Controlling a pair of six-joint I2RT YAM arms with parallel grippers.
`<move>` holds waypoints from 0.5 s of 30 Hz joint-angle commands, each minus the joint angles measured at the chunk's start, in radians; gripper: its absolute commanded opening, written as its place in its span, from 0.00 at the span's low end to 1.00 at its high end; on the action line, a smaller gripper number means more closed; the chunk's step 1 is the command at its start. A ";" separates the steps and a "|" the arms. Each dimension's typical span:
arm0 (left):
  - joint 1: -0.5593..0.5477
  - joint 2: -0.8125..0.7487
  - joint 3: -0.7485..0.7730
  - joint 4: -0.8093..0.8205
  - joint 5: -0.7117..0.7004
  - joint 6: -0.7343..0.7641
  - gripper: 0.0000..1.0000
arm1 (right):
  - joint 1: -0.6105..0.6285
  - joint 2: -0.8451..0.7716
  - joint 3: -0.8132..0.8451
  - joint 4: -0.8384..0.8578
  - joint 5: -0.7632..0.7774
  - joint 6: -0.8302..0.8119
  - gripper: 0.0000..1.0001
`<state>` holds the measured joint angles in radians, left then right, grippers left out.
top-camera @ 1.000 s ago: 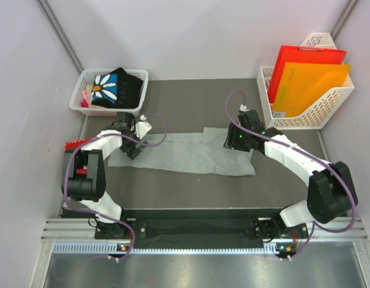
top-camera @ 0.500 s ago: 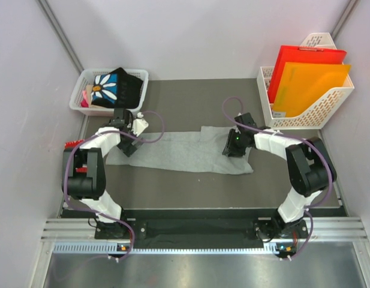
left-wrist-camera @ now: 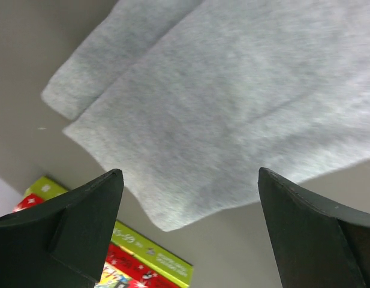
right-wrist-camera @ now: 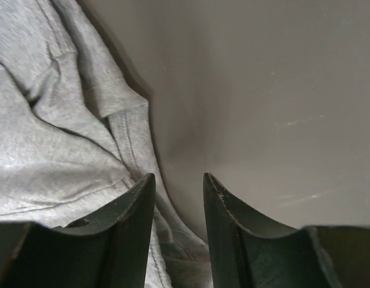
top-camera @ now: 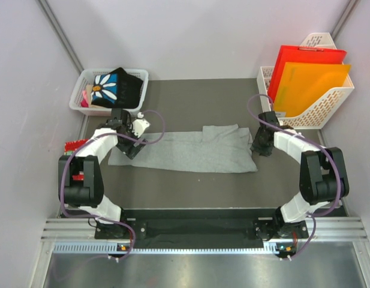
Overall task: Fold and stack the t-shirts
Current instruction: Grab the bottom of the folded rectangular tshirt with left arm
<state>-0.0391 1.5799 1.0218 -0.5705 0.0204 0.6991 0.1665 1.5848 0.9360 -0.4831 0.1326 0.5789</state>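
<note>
Your left gripper (top-camera: 132, 149) hangs wide open over the 9 o'clock end of the grey t-shirt (top-camera: 190, 153). Your right gripper (top-camera: 258, 147) is narrowly open and holds nothing, low at its rumpled 3 o'clock edge.

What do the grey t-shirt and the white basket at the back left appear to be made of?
The grey t-shirt looks like soft heathered knit jersey, matte: fine speckled texture, limp folds, a stitched hem. The white basket is probably moulded plastic, smooth: rigid lattice walls.
</note>
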 commanded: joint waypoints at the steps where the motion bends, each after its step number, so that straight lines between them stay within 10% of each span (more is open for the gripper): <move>1: 0.005 -0.061 0.046 -0.095 0.134 -0.038 0.99 | 0.001 -0.020 0.026 -0.022 0.032 -0.025 0.38; 15: 0.008 -0.063 0.035 -0.058 0.118 -0.069 0.99 | 0.200 0.033 0.208 -0.037 -0.054 -0.017 0.39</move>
<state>-0.0357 1.5185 1.0374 -0.6392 0.1303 0.6483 0.3668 1.5696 1.1133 -0.5415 0.1108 0.5682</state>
